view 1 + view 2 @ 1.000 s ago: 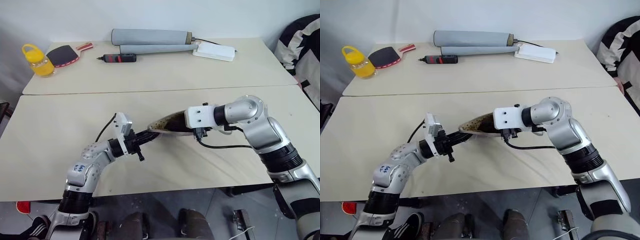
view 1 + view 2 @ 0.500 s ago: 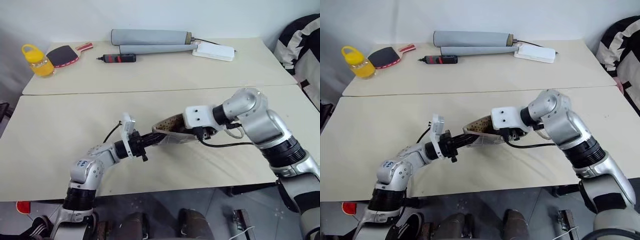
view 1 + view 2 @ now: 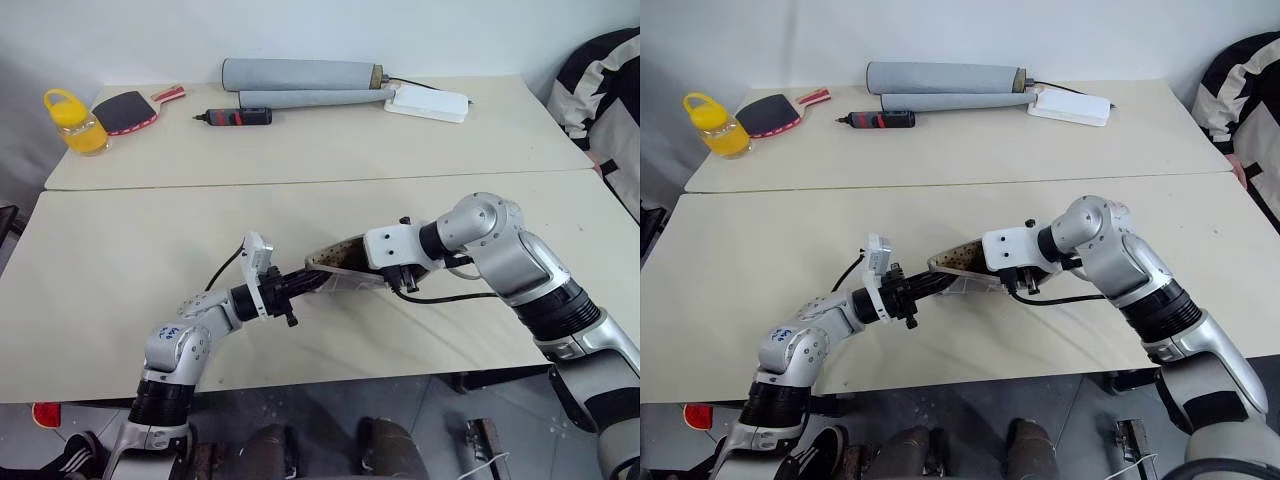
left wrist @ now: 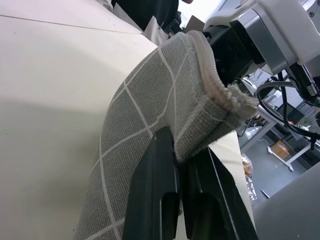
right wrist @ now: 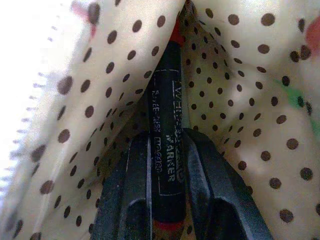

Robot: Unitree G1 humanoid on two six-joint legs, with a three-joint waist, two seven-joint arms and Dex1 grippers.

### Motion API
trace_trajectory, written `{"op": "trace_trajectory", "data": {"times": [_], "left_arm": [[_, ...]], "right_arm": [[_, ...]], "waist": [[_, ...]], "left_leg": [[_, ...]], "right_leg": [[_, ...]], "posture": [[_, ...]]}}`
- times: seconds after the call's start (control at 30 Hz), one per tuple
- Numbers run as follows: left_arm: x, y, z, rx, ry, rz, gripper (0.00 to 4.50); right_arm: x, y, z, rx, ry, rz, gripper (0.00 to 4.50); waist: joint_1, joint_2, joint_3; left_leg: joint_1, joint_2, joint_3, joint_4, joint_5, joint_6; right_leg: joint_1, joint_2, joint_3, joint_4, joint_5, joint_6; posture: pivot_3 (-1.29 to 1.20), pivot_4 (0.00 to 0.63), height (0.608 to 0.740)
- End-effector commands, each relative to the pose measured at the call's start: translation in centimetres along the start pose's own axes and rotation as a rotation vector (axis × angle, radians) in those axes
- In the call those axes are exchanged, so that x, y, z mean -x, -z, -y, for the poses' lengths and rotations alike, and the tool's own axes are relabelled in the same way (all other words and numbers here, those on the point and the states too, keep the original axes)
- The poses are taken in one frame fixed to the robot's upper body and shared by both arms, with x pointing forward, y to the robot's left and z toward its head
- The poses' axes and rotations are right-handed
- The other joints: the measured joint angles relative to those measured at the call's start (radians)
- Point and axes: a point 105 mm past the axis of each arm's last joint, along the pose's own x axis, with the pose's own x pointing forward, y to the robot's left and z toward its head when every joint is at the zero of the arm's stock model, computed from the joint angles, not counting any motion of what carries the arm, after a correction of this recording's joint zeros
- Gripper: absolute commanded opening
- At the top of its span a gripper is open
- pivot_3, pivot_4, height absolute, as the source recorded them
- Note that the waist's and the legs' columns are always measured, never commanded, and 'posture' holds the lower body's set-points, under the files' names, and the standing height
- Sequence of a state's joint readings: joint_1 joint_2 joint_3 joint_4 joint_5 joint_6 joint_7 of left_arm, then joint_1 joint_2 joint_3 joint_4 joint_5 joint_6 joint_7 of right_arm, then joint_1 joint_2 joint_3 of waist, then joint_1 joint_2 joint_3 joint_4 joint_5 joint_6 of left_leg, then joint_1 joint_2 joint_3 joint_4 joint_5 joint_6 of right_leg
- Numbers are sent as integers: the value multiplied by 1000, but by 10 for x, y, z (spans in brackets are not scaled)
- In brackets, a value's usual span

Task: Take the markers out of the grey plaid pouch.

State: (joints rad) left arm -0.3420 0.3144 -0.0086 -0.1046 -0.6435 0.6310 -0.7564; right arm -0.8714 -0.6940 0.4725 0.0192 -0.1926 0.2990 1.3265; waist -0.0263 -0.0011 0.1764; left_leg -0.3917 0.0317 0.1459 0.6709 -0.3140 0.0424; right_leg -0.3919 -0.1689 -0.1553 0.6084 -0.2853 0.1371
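Marker [image 5: 166, 145], dark with red end, sits deep in the grey plaid pouch [image 4: 150, 125], long axis in line with the right gripper [image 5: 166, 200], jaws pinching its barrel. Left gripper [image 4: 181, 200] jaws clamp the pouch edge above the surface [image 3: 120, 260]; pull should run straight out the mouth.

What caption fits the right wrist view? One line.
Right gripper closes on a dark whiteboard marker inside the dotted tan lining.

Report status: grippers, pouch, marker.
Left gripper shut on pouch edge. Right gripper inside pouch, shut on dark marker. Marker not out yet. Nothing blocking.
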Motion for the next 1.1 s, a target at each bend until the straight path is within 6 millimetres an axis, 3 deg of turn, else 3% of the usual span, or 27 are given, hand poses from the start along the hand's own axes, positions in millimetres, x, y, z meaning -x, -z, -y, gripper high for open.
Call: {"op": "trace_trajectory", "data": {"times": [0.03,0.2,0.4,0.57,0.83,1.1], "left_arm": [[1,-9,4,-46,10,39,0],[1,-10,4,-70,6,30,0],[-1,-8,7,-92,23,13,0],[-3,-10,7,-141,9,19,0],[-11,-19,0,-317,-50,25,0],[-4,-40,-20,-578,-139,-12,0]], "right_arm": [[9,1,1,12,31,-4,547],[27,-3,3,1,56,13,547],[45,12,2,-55,87,-13,547],[51,1,4,-118,121,99,547],[63,-10,9,-121,165,156,547],[76,3,23,-98,267,103,547]], "waist": [[0,0,0],[2,0,0],[3,0,0],[1,0,0],[4,0,0],[2,0,0]], "left_leg": [[0,0,0,0,0,0],[0,0,0,0,0,0],[-1,0,0,1,0,0],[-1,0,0,1,0,0],[-1,0,0,2,0,0],[-2,0,0,2,0,0]], "right_leg": [[0,0,0,0,0,0],[0,0,0,0,0,0],[0,0,0,0,0,0],[0,0,0,0,0,0],[0,0,0,-1,0,0],[-1,0,0,-1,0,0]], "posture": [[0,150,740],[0,150,740],[0,150,740],[0,150,740],[0,150,740],[0,150,740]]}}
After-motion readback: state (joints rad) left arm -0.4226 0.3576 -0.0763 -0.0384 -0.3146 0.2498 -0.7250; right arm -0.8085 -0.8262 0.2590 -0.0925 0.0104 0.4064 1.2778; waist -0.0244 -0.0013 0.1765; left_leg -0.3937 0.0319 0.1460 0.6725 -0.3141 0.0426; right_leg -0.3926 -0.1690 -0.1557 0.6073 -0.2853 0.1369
